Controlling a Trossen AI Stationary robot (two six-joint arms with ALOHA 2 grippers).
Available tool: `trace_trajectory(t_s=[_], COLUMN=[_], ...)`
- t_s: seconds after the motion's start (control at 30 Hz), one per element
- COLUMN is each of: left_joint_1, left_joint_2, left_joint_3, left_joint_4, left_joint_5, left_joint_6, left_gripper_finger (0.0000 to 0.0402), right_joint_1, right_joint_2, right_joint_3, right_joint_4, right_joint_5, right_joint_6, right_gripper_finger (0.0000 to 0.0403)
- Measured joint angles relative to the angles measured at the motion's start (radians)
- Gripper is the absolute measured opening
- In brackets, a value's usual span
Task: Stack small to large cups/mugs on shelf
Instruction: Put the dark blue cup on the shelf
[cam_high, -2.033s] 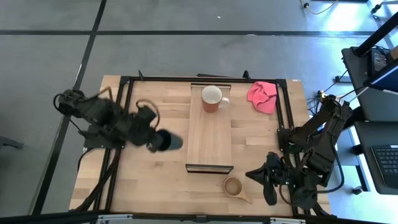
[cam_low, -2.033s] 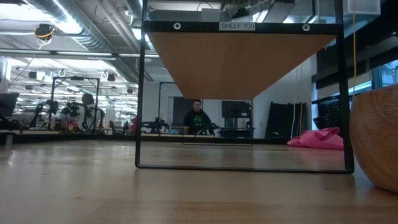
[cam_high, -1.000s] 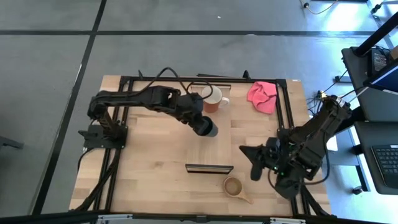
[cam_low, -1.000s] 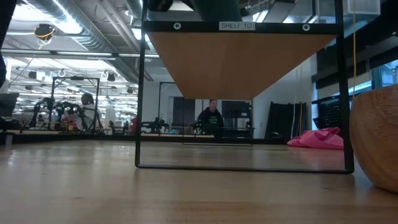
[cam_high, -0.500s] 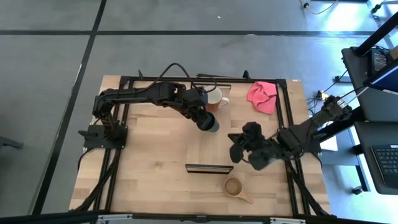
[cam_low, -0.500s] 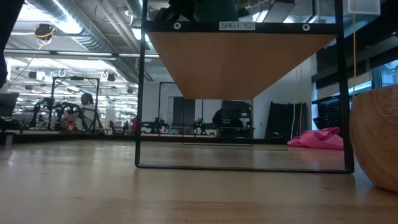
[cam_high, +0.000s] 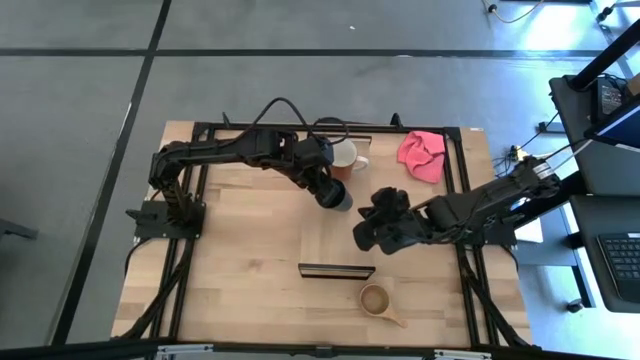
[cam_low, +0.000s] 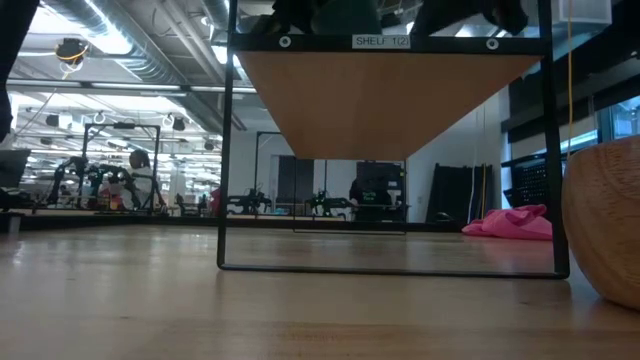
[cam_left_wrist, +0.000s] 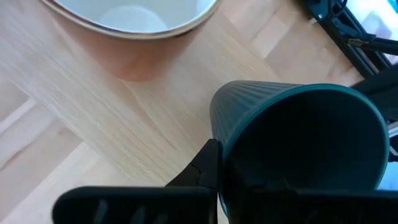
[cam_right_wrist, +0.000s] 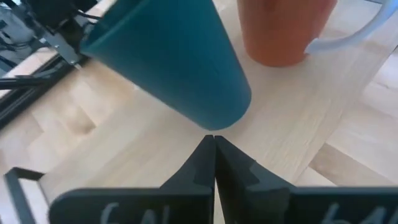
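Tan wooden cup (cam_low: 603, 225) is cut off in the low view.

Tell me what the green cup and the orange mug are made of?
The green cup, held in the left hand, looks like matte plastic or glazed ceramic; it has fine ridges down its side, so I can't be sure. The orange mug looks like ceramic: smooth orange outside, glossy white inside and a white handle. It stands on the pale wood shelf.

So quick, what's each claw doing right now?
Left gripper: shut on the green cup, over the shelf.
Right gripper: shut, holding nothing, next to that cup.
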Motion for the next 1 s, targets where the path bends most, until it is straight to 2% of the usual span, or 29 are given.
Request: trace_trajectory(t_s=[0.47, 1.0], left_joint_1=[0.0, -0.022], left_joint_2=[0.0, 0.0], left_joint_3=[0.0, -0.001], left_joint_4=[0.007, 0.0], left_joint_5=[0.028, 0.036], left_joint_6=[0.0, -0.001], left_gripper_finger=[0.0003, 0.0005], right_joint_1=[-0.067, -0.076], right_joint_2=[0.015, 0.062], right_joint_3=[0.0, 0.0], right_joint_4=[0.135, 0.07], right_joint_5=[-0.055, -0.048], right_joint_6=[-0.149, -0.149], right_gripper_finger=[0.0008, 0.0008])
